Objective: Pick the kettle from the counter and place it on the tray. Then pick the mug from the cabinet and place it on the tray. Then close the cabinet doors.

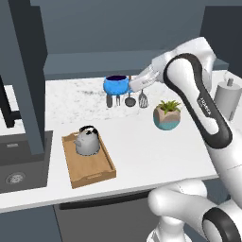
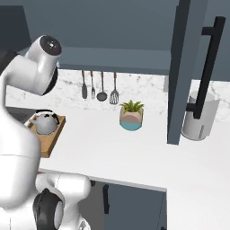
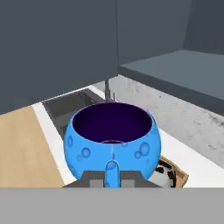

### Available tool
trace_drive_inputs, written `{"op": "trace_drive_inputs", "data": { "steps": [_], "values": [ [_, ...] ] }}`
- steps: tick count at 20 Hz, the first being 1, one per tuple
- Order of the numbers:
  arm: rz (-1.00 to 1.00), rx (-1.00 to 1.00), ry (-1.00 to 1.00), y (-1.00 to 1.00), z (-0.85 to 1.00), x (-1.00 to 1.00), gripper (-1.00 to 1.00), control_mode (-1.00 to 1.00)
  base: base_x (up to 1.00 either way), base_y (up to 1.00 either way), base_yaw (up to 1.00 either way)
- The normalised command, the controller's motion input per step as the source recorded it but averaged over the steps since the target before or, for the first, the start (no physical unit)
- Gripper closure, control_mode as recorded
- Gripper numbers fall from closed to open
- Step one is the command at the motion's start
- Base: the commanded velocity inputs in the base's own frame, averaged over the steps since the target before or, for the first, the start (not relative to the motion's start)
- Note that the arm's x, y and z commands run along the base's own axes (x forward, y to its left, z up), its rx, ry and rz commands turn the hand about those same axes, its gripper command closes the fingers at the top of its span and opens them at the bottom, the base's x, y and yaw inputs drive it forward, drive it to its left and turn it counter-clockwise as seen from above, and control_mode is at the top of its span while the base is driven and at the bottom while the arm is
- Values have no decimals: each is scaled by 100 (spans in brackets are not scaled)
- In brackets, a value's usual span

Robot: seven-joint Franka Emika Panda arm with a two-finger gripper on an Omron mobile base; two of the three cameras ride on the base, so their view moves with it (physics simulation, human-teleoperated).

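gripper [image 1: 128,85] on my screen grasps the blue mug [image 1: 116,85] by its little handle, holding it in the air above the counter [image 1: 142,142], while the kettle [image 1: 88,140] sits on the wooden tray [image 1: 94,171] near the sink [image 1: 21,165].

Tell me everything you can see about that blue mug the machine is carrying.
The mug is small, round and bright blue, with a glossy surface dotted with bubble-like rings and a dark purple inside that looks empty. It sits upright in mid-air above the counter, clear of the cabinet shelf. The gripper is shut on its little loop handle; nothing else touches it.
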Motion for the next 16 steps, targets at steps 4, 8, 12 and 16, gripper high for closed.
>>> {"op": "trace_drive_inputs", "data": {
  "steps": [4, 8, 12, 16],
  "values": [
    [66, 0, 5, 39, -75, -31, 100, -100, 0, 0, 0],
    [32, 0, 0, 31, -100, 0, 100, -100, 0, 0, 0],
    [28, 0, 0, 17, -100, 0, 100, -100, 0, 0, 0],
    [29, -1, 0, 5, -100, 0, 100, -100, 0, 0, 0]
  ]
}}
